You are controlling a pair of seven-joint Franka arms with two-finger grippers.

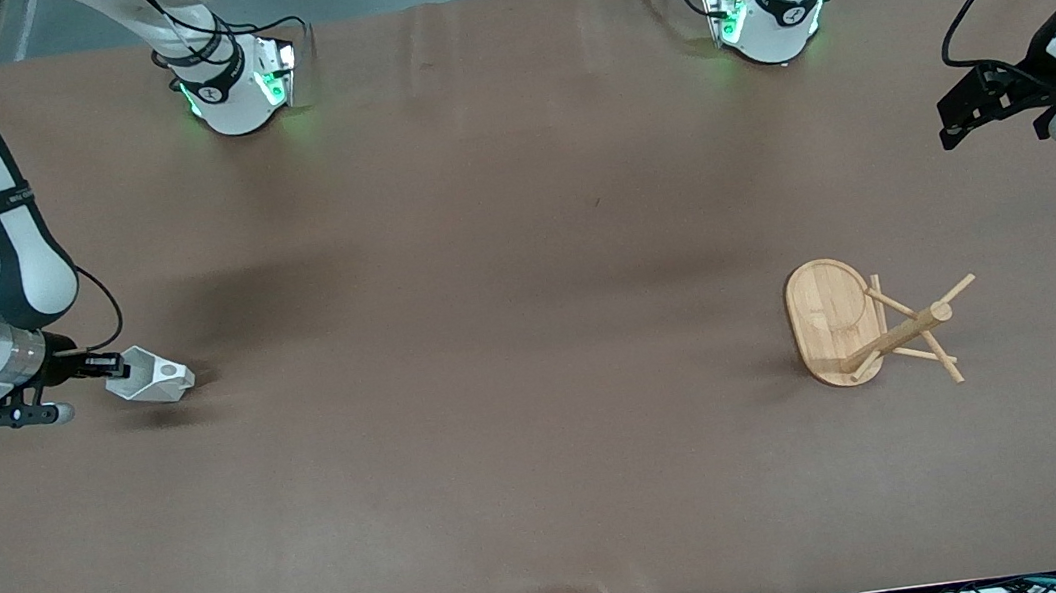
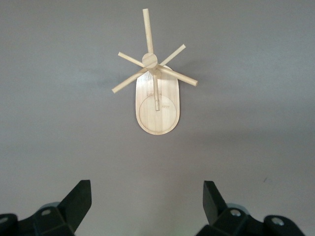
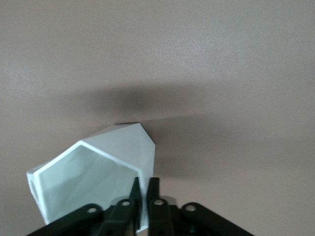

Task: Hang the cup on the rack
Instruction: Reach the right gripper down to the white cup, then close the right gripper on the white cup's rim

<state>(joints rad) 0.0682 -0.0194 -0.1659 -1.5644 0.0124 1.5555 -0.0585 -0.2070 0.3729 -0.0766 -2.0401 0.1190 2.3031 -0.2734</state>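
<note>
The right gripper (image 1: 108, 366) pinches the rim of the cup (image 1: 149, 376) low at the right arm's end of the table, the rack (image 1: 854, 322) stands well apart with bare pegs, and the left gripper (image 2: 146, 204) waits wide, so carry and hanging remain.

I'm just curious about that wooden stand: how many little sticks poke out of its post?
6 show in the left wrist view on the rack: five fan out around the top of the post, one lies over the oval base. Others could be hidden under the post.
</note>
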